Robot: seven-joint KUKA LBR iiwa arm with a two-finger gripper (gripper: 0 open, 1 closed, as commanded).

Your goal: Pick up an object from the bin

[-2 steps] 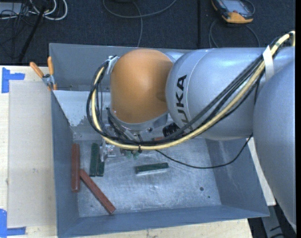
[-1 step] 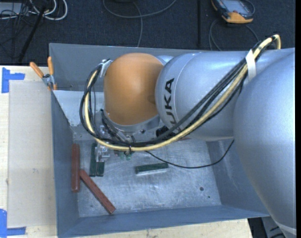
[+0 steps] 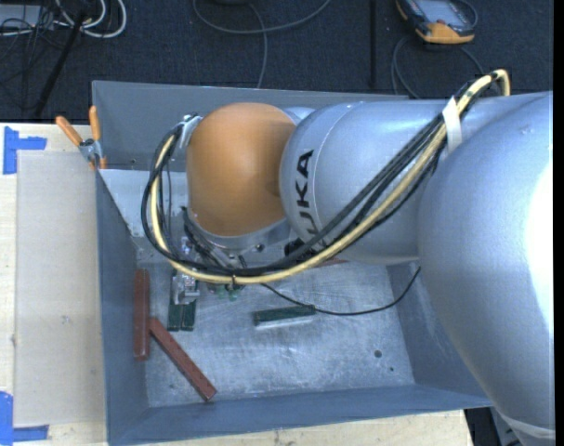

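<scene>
My gripper (image 3: 183,292) reaches down at the left of the bin, just below the arm's orange cover. Directly under it on the bin floor lies a small dark green block (image 3: 181,318); whether the gripper touches it I cannot tell. A brown stick (image 3: 142,312) lies lengthwise along the left wall, just left of the gripper. A second brown stick (image 3: 182,360) runs diagonally from beside the block toward the front of the bin. A flat grey-green strip (image 3: 283,317) rests on the floor to the gripper's right.
The arm and its orange cover hang over the back half of the bin and hide what is beneath. Yellow and black cables loop round the wrist close to the left wall. A thin black cable trails over the floor behind the strip.
</scene>
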